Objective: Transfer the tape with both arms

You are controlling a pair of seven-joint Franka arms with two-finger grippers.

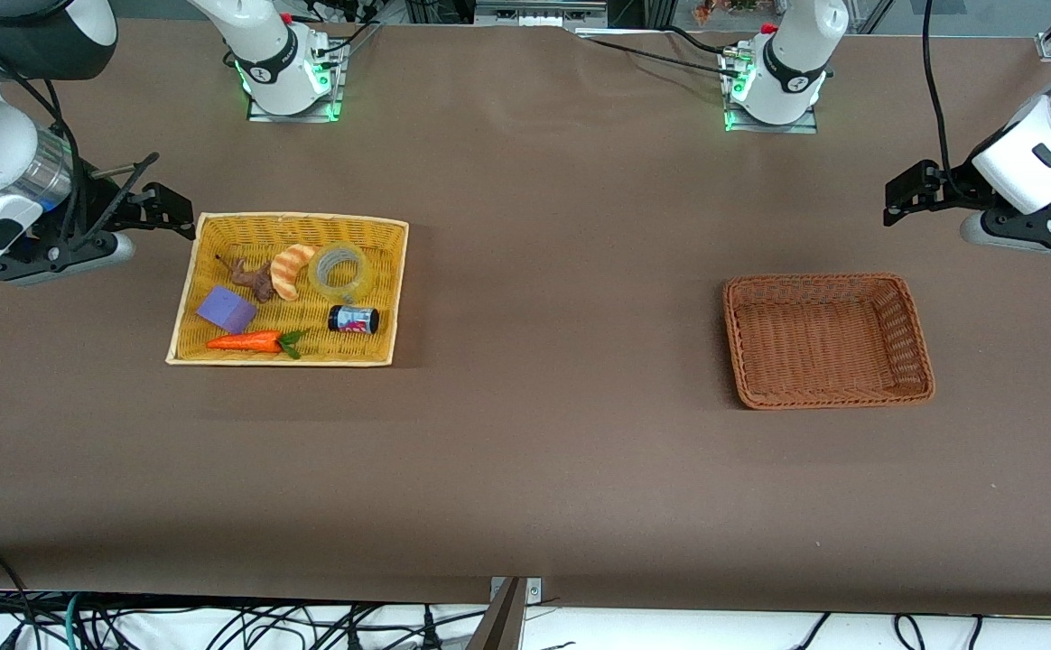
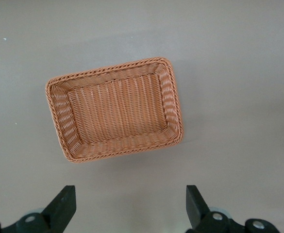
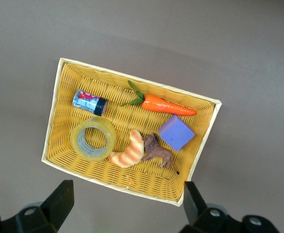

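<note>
The tape (image 1: 339, 270), a translucent yellowish ring with a grey-white core, lies flat in the yellow basket (image 1: 184, 298), beside the striped croissant toy (image 1: 292, 271). It also shows in the right wrist view (image 3: 93, 139). My right gripper (image 1: 151, 206) is open and empty, in the air beside the yellow basket at the right arm's end of the table; its fingers (image 3: 60, 200) stand wide apart. My left gripper (image 1: 910, 193) is open and empty, in the air over the bare table beside the empty brown wicker basket (image 1: 828, 339); its fingers (image 2: 63, 206) are wide apart.
The yellow basket also holds a small dark can (image 1: 353, 319), a carrot toy (image 1: 250, 342), a purple block (image 1: 226, 309) and a brown animal figure (image 1: 254, 279). The brown wicker basket (image 2: 113, 112) sits toward the left arm's end of the brown table (image 1: 562, 271).
</note>
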